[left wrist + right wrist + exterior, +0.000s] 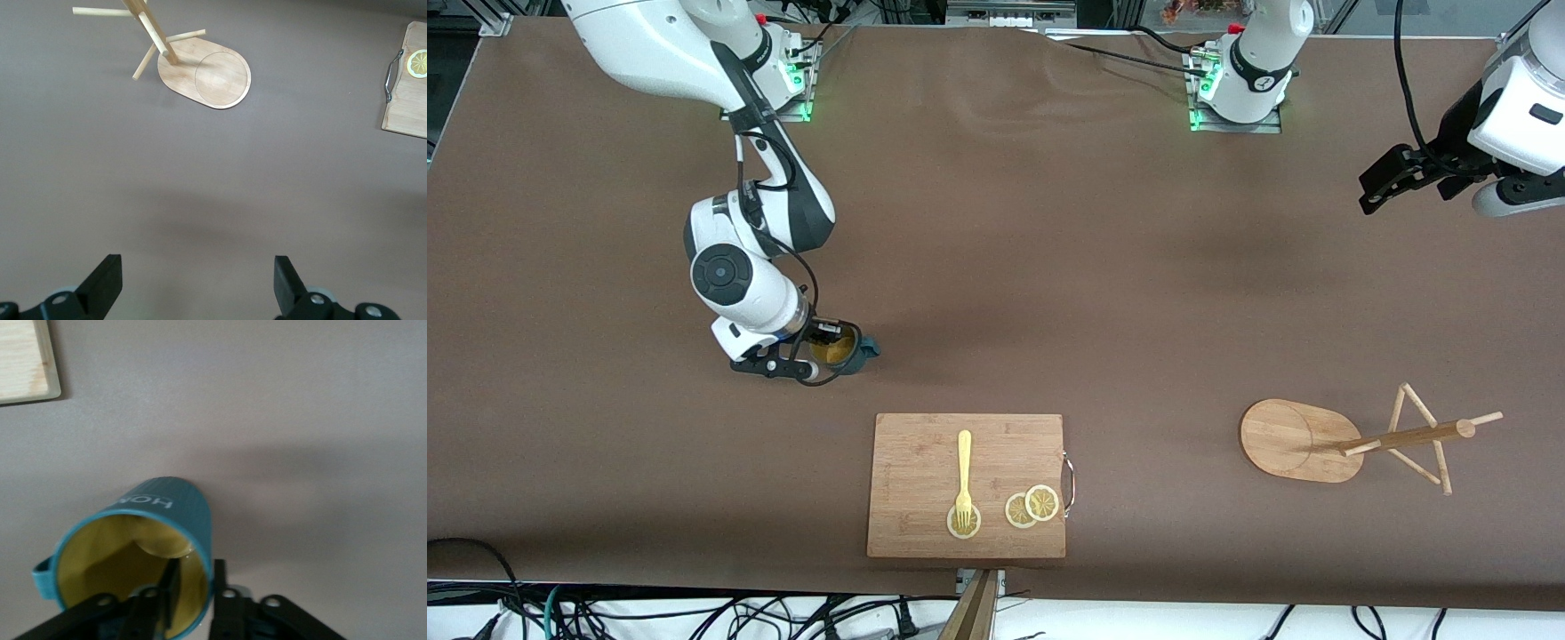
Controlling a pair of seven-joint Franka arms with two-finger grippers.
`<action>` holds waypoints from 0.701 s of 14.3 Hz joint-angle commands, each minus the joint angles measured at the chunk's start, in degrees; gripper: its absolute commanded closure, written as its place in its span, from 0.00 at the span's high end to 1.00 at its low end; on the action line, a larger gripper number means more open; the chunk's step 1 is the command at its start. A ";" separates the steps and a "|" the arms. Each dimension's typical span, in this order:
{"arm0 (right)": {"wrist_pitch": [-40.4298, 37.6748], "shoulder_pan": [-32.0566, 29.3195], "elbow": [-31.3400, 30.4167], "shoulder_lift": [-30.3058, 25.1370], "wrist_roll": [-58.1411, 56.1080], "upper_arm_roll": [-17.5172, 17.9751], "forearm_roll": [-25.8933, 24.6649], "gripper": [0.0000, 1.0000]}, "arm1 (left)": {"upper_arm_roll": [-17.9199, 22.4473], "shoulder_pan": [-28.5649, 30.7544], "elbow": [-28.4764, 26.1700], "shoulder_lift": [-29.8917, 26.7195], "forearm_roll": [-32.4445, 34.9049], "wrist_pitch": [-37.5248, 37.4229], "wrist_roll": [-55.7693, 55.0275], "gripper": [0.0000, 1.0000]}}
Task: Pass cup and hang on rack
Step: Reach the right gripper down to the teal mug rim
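The dark teal cup (845, 349) with a yellowish inside is on the right arm's side of the table, farther from the front camera than the cutting board. My right gripper (829, 345) is closing on its rim. In the right wrist view the cup (170, 510) is tilted, and one finger is inside and one outside the wall at the gripper (195, 577). I cannot tell whether the cup touches the table. The bamboo rack (1294, 440) stands toward the left arm's end; it also shows in the left wrist view (213, 73). My left gripper (1392, 178) (197, 277) waits open and empty, high over that end.
A rectangular cutting board (907, 498) lies near the front edge with a yellow fork (963, 471) and lemon slices (1032, 507) on it. Its handled edge shows in the left wrist view (403, 107). The brown table (1103, 293) lies bare between cup and rack.
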 commanded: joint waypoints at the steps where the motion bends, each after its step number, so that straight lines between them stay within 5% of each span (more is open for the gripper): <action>1: 0.58 0.41 -0.24 -0.54 0.19 -0.36 0.27 0.00 | -0.20 0.52 0.55 -0.02 -1.22 0.11 1.22 1.00; 6: -7.13 0.85 6.33 -1.77 1.50 -0.01 1.40 0.00 | -0.20 0.52 0.46 -0.02 -1.22 0.11 1.22 1.00; 10: -10.59 5.41 12.32 -0.98 12.47 0.60 10.09 0.00 | -0.20 0.52 0.55 -0.02 -1.22 0.11 1.22 1.00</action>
